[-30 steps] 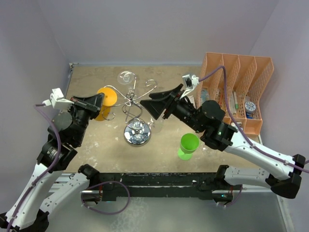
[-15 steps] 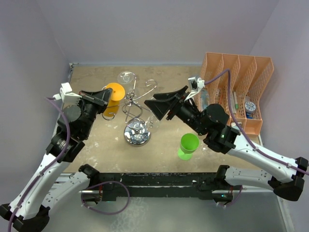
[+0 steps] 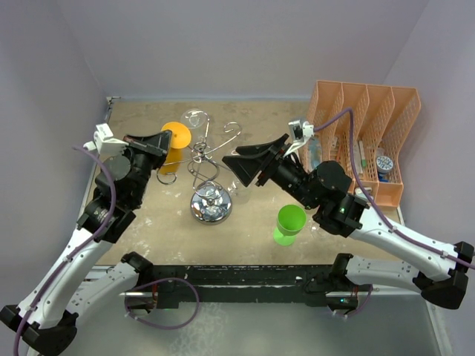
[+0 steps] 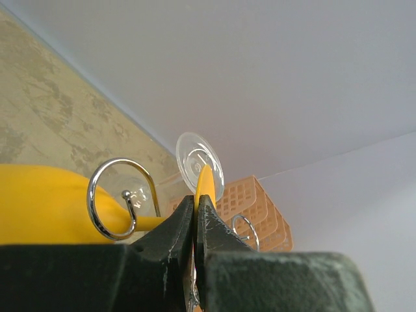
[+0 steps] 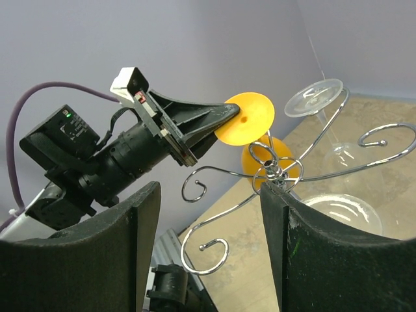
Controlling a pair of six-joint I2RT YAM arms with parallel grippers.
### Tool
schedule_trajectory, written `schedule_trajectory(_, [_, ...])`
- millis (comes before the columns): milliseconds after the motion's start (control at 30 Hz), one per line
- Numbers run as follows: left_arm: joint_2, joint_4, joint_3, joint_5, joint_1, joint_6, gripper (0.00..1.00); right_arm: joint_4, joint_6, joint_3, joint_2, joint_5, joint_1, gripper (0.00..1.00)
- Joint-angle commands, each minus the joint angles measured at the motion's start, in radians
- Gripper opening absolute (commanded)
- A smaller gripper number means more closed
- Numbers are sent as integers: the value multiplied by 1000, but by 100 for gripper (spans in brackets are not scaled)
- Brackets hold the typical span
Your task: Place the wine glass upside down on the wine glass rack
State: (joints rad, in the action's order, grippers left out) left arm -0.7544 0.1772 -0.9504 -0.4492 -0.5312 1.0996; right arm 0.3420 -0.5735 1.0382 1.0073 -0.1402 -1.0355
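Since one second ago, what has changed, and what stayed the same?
The left gripper, jaws shut on the orange glass, carried it farther back and a little right, nearer the rack. Nothing was taken or let go. The right gripper, jaws open, moved slightly right; the rack and the green cup stayed put.

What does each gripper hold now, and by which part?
Left gripper pinches the orange wine glass by the edge of its foot; right gripper holds nothing.

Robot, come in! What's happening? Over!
Left tool shut on foot of orange plastic wine glass, by chrome wire rack. Right tool open, empty. Clear glass hangs on one arm.
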Motion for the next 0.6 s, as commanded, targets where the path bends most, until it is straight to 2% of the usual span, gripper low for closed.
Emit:
schedule_trajectory(0, [-13, -80, -21, -42, 3, -37, 0, 55, -14, 0, -19, 0, 2, 64])
schedule_trajectory(267, [-53, -98, -41, -51, 4, -62, 0, 48, -32, -1, -19, 12, 2, 64])
schedule_trajectory(567, [-38, -82, -38, -173, 3, -96, 0, 57, -54, -12, -10, 43, 2, 64])
